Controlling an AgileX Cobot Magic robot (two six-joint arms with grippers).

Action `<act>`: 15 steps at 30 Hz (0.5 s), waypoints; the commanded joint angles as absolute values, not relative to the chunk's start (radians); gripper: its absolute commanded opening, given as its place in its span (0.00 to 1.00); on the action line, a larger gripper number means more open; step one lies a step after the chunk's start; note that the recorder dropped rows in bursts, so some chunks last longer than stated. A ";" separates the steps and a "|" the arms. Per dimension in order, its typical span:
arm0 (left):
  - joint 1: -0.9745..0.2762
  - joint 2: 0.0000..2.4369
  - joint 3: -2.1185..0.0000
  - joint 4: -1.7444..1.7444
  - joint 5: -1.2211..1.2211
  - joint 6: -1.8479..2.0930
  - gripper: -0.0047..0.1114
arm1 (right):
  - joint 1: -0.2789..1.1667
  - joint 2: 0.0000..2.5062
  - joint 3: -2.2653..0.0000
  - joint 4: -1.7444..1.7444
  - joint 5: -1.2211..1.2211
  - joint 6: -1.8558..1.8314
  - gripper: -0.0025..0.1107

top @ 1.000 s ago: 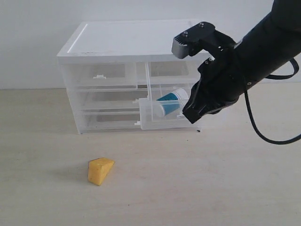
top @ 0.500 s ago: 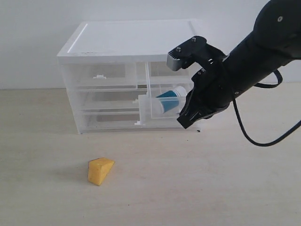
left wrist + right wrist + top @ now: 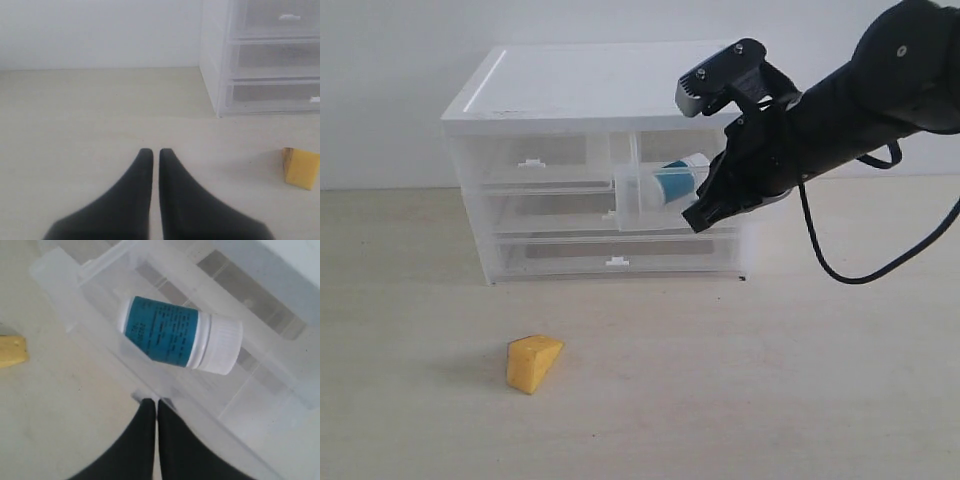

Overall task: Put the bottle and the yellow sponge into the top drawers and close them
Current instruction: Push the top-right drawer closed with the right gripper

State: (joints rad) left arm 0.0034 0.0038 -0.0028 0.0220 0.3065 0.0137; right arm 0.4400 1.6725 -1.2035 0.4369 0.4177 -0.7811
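The bottle (image 3: 675, 182) (image 3: 180, 337) lies on its side inside the top right drawer (image 3: 630, 200) (image 3: 75, 285), which sticks out of the cabinet (image 3: 590, 90) at the top row's height. My right gripper (image 3: 698, 218) (image 3: 152, 401) is shut, its tips against that drawer's little white handle. The top left drawer (image 3: 530, 160) is pushed in. The yellow sponge (image 3: 532, 362) (image 3: 300, 167) (image 3: 11, 351) lies on the table in front of the cabinet. My left gripper (image 3: 151, 151) hovers shut and empty over the table, apart from the sponge, and is outside the exterior view.
Two full-width clear drawers (image 3: 615, 262) sit shut below the top row. The cabinet's side wall (image 3: 215, 60) stands beyond the left gripper. A black cable (image 3: 840, 265) hangs from the right arm. A pale wall runs behind the table.
The top right drawer with the bottle has gone further in. The right gripper moved inward with it.
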 commanded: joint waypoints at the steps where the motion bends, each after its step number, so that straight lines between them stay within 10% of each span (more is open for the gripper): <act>1: 0.007 0.000 0.000 0.018 0.307 0.016 0.08 | 0.439 1.721 -1.209 0.437 0.302 -0.787 0.02; 15: 0.007 0.000 0.000 0.018 0.307 0.016 0.08 | 0.439 1.797 -1.209 0.439 -0.061 -0.782 0.02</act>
